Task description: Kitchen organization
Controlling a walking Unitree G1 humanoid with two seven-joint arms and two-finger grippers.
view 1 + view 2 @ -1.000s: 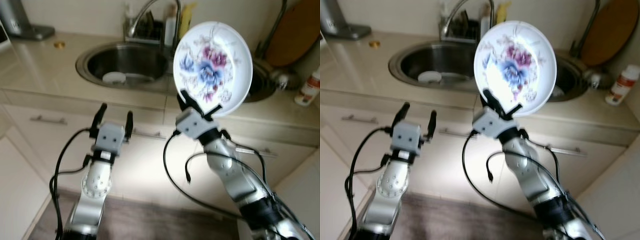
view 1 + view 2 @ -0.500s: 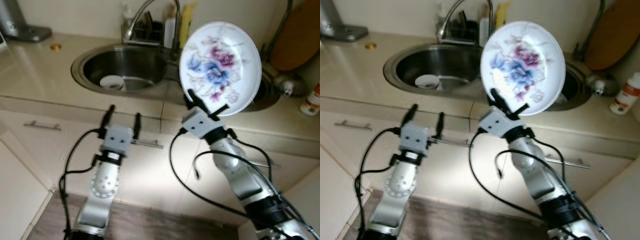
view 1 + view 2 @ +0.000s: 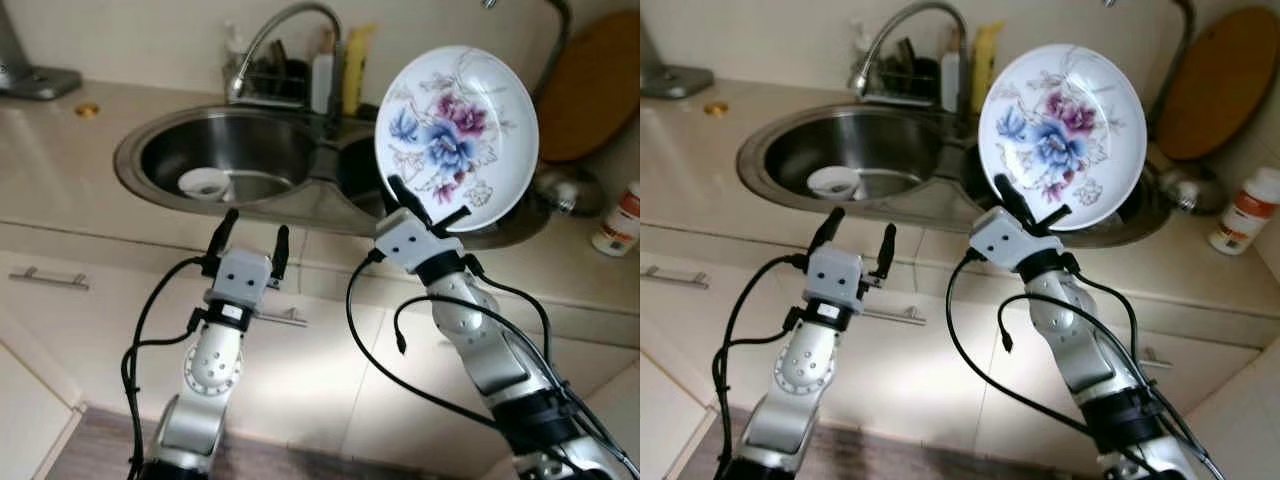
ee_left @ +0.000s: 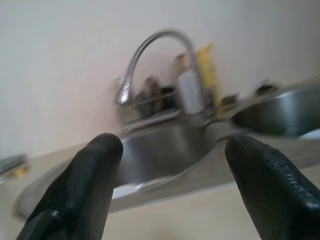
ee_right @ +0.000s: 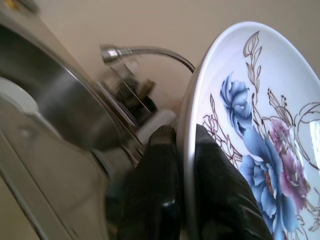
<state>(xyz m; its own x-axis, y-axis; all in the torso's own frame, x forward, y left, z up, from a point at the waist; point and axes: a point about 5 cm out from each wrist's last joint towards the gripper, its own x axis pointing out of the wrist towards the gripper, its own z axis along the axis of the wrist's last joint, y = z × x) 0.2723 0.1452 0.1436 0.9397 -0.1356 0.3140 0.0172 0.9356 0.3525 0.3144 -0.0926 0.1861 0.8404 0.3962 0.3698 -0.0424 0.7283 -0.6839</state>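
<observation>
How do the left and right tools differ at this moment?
The left tool is open and holds nothing; the right tool is shut on the lower rim of the floral plate. The left one sits lower, before the left sink basin; the right one is raised, the plate standing nearly upright. Both point toward the sink.

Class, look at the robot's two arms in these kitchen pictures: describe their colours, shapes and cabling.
Both arms are silver, built of rounded jointed segments. Each ends in a boxy light-grey wrist block carrying two long black fingers: the left end effector and the right end effector. Loose black cables loop alongside each arm. The left forearm has a round disc ringed with small holes; the right arm has a black band lower down.
</observation>
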